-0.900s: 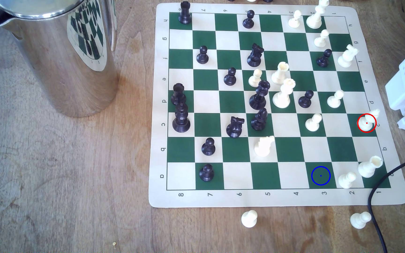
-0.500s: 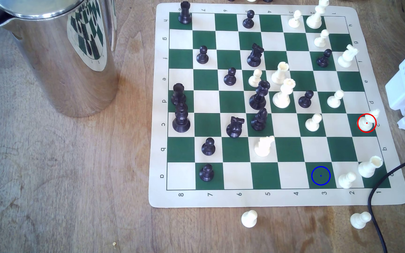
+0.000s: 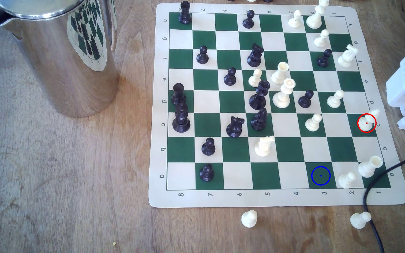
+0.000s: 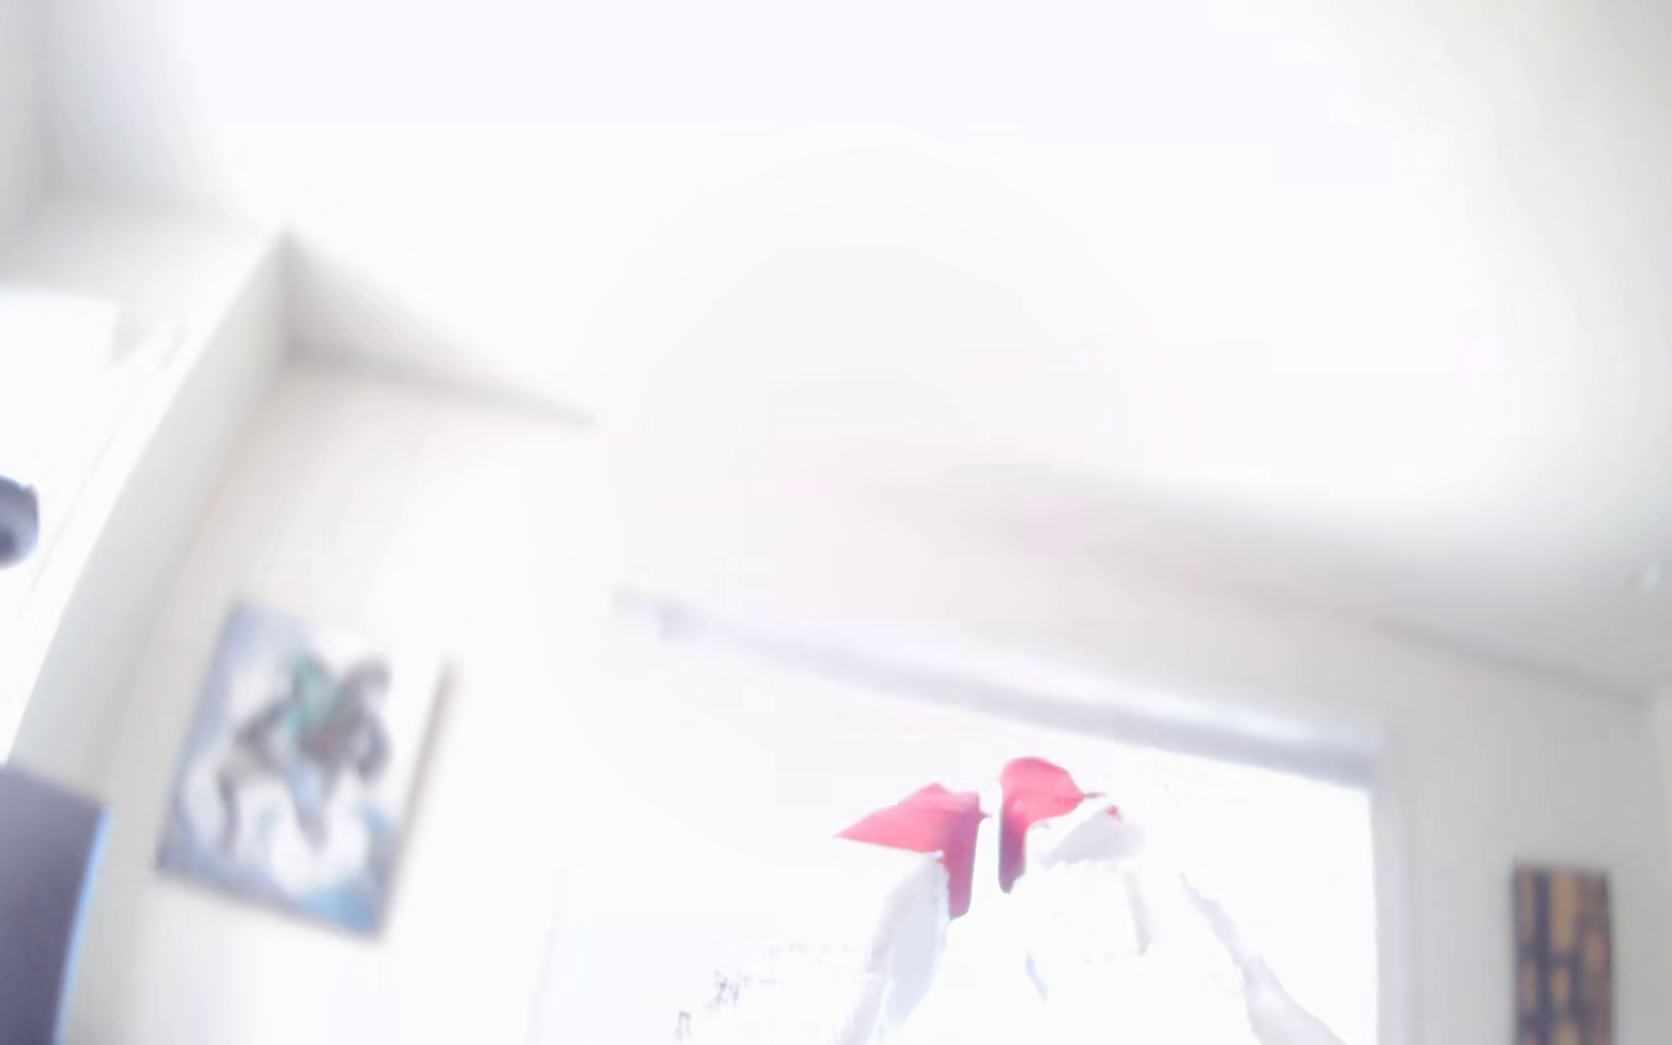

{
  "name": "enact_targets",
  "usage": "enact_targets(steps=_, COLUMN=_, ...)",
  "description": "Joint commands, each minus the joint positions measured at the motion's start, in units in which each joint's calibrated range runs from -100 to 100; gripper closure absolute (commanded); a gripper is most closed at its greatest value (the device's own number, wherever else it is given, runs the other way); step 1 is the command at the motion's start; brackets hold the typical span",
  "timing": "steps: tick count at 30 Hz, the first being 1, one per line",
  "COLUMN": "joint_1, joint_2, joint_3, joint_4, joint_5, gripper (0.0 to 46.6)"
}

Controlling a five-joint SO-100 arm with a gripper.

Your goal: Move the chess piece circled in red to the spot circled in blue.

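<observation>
the chess piece [image 3: 367,121] stands at the board edge; the tool [image 4: 990,829], its red tips nearly together, should widen, then descend straight over its slim body.

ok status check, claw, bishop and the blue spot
Claw tips near together, aimed at the room. Bishop on its red-ringed square. Blue spot bare; pawn beside it.
</observation>
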Motion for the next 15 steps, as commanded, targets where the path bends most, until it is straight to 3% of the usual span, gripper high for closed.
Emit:
enact_targets(steps=1, joint_1=4.66, joint_2=-0.11, joint_3=-13.98, joint_4=30.88, joint_5=-1.07, gripper=46.4)
enact_targets(steps=7, joint_1=7.08, joint_2=2.1, joint_3=-21.5, joint_4=58.72, joint_5=-5.03, gripper=44.6)
enact_targets(steps=9, joint_1=6.93, joint_2=4.73, joint_3=-25.31, joint_4=68.06, joint_5=-5.18, gripper=44.5)
enact_targets(steps=15, joint_1=0.59, joint_2=9.23, joint_3=-28.03, joint_4=88.7, joint_5=-5.91, gripper=44.4)
